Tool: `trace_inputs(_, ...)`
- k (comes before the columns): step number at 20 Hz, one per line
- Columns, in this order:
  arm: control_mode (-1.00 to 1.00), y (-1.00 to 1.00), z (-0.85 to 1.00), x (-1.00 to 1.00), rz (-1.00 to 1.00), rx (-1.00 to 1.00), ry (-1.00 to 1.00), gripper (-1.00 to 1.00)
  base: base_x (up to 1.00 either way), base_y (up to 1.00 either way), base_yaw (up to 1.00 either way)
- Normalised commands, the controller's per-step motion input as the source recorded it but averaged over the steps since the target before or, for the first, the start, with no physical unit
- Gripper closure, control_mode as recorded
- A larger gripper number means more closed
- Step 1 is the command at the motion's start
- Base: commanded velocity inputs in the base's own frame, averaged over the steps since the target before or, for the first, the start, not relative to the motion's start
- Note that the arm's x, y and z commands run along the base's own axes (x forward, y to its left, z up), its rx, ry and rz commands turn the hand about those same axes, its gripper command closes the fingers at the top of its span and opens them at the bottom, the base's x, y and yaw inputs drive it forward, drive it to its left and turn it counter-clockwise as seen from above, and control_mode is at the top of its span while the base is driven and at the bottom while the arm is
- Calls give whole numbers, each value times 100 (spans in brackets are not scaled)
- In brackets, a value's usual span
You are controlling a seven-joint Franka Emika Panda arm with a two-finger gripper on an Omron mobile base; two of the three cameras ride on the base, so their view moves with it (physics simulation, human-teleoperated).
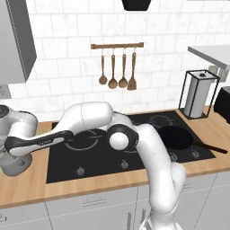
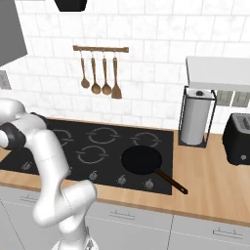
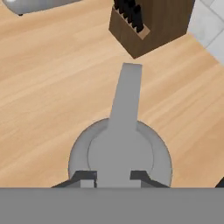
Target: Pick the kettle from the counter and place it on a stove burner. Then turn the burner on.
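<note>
Kettle: we see the kettle (image 1: pixel 15 165) at nine o'clock of the cooktop (image 1: pixel 90 161), resting on the counter (image 1: pixel 27 188); in the hand view the kettle (image 3: pixel 120 153) sits directly below us, handle running toward twelve o'clock.
Gripper: our gripper (image 3: pixel 113 177) has its tips drawn in tight against the handle, so we judge it pinched on the kettle.
Stove burner: the stove burner (image 1: pixel 87 139) lies at three o'clock of the kettle, unoccupied.
Pan: a black pan (image 2: pixel 141 160) covers another ring.
Risk: we hold a thin handle only; lifting may let the kettle swing or slip, and a low carry could clip the cooktop edge.
</note>
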Motion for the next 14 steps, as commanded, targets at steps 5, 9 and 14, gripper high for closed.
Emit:
trace_inputs(5, -100, -34, 28, -49, 0, 2, -25, 100, 0, 0, 0)
trace_inputs(9, -100, -49, 33, -11, -2, 7, -15, 100, 0, 0, 0)
trace_inputs(14, -100, -38, 27, 4, -9, 12, -14, 100, 0, 0, 0)
